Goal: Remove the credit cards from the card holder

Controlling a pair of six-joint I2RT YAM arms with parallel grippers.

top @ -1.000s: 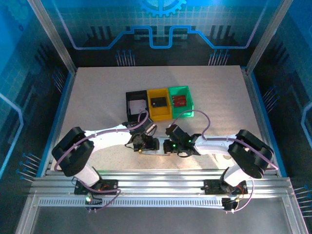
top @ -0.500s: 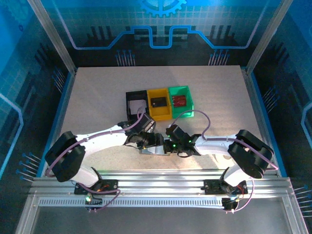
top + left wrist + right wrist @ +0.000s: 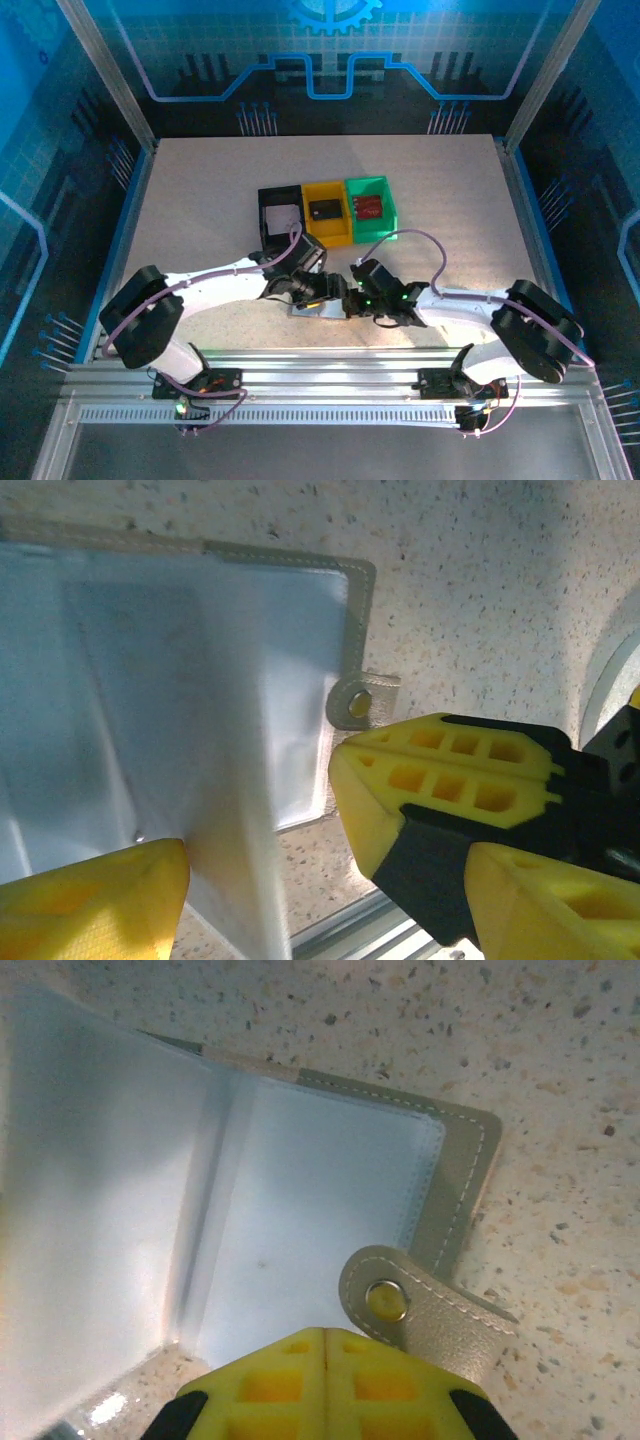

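- Your left pincer [image 3: 260, 815] is open wide, right over the card holder [image 3: 290, 650]. One pale page [image 3: 225, 810] stands up between its two yellow fingers and leans on the lower left one.
- Your right pincer [image 3: 325, 1345] is shut tight. Its tip is at the bottom of its own picture, just beside the little tab [image 3: 425, 1310] with the round snap. I see nothing held in it.
- The card holder lies open on the table [image 3: 200, 200], low in the middle of the top picture, under both pincers. In the left wrist picture its fold runs up and down.
- Both arms are right at it. The left one has the page between its fingers, so I think the next pinch is for the left.
- I cannot tell if a card sits in the clear pockets.
- Just above the holder in the top picture, three bins stand side by side. The black bin [image 3: 262, 215] holds a pale card [image 3: 284, 216], the yellow bin [image 3: 327, 236] a dark card [image 3: 322, 209], and the green bin [image 3: 388, 205] a red card [image 3: 368, 206].
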